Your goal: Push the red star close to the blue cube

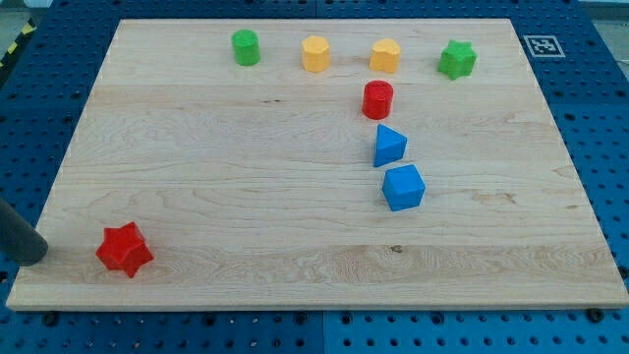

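The red star [125,249] lies near the board's bottom left corner. The blue cube [403,187] sits right of centre, far to the star's right and a little higher. My tip [39,252] is at the view's left edge, just left of the red star, with a small gap between them. The rod enters from the left border.
A blue triangular block [389,146] lies just above the blue cube, and a red cylinder [377,99] above that. Along the top stand a green cylinder [246,47], two yellow blocks [315,53] [385,55] and a green star [457,59]. The wooden board [246,177] rests on a blue pegboard.
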